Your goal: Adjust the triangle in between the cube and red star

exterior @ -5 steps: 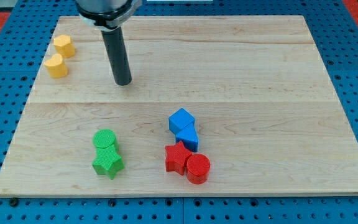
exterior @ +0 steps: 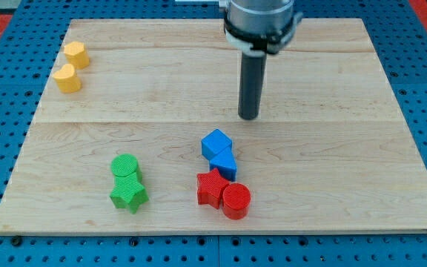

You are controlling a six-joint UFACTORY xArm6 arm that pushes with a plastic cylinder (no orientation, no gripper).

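A blue cube (exterior: 216,142) sits near the board's lower middle. A blue triangle (exterior: 224,164) lies just below it, touching it. A red star (exterior: 212,188) lies below the triangle, touching it, with a red cylinder (exterior: 236,201) against the star's right side. My tip (exterior: 248,116) stands on the board above and to the right of the blue cube, apart from all blocks.
A green cylinder (exterior: 125,166) and a green star (exterior: 128,194) sit together at the lower left. Two yellow blocks (exterior: 75,54) (exterior: 67,78) sit near the board's top left corner. The wooden board (exterior: 332,148) lies on a blue pegboard.
My tip has moved to the view's right and slightly down, from the upper left of the board to just above and to the right of the blue cube. No block has moved.
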